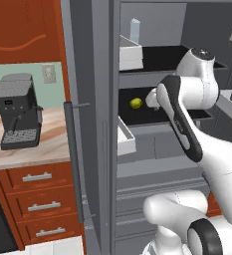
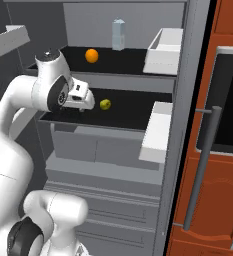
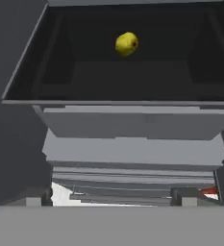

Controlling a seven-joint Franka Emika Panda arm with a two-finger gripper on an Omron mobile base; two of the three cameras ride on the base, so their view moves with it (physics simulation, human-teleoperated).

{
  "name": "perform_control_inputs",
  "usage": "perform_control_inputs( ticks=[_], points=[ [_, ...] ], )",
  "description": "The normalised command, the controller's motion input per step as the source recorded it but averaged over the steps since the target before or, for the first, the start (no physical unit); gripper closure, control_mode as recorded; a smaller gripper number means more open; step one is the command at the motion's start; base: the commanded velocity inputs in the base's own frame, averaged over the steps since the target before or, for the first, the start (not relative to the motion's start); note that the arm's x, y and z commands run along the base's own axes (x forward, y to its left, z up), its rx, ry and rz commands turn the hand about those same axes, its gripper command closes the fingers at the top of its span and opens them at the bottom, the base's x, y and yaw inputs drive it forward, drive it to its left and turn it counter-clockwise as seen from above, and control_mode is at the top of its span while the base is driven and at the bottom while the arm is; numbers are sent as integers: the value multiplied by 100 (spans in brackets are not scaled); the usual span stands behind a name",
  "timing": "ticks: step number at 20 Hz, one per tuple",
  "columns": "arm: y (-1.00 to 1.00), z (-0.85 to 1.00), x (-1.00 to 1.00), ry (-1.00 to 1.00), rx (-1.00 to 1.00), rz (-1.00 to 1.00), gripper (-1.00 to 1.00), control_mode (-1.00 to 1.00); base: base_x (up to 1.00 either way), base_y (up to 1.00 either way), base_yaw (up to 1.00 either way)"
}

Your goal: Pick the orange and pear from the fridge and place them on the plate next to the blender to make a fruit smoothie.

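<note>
Fridge (image 2: pixel 188 75) door's wide open, pear (image 2: pixel 105 104) sitting alone mid-shelf, and the gripper (image 2: pixel 86 102) hangs tilted down by the shelf's front edge, still short of the fruit. Honestly can't tell if the fingers are spread.

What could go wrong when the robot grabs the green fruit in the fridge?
The pear is round and lies loose on the black shelf, so a nudge from the gripper might roll it farther back. The hand is also close to the shelf's front edge and could bump it while reaching in.
</note>
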Motion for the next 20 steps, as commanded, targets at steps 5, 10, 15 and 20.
perform_control_inputs(
  ticks=[5, 10, 15, 20],
  points=[
    [0, 84, 0, -36, 0, 0, -100, -100, 0, 0, 0],
    [0, 97, 9, -25, 6, -2, -100, -100, 0, 0, 0],
    [14, 24, 63, -3, 1, 0, -100, -100, 0, 0, 0],
    [22, 0, 89, 0, 0, 0, -100, -100, 0, 0, 0]
  ],
)
